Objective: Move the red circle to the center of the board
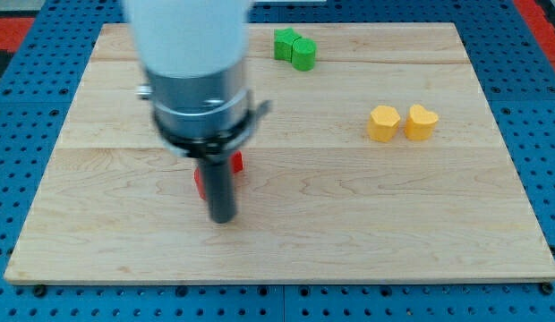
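Camera view:
Tip (223, 217): seen at the board's (349, 233) 7 o'clock part; a bare rod, nothing held.
Red block (235, 163): mostly hidden behind the rod, at the tip's 12 o'clock; shape cannot be told; left of centre.
Green blocks (294, 48): touching, at 12 o'clock.
Yellow blocks (402, 122): side by side, at 2 o'clock.

This looks like a robotics lab bench. I work over a pale wooden table (349, 233) laid on a blue surface (9, 107) dotted with regular holes, with red matting (537, 13) at the corners. Small coloured test blocks and my arm's metal mount (201, 98) fit that.
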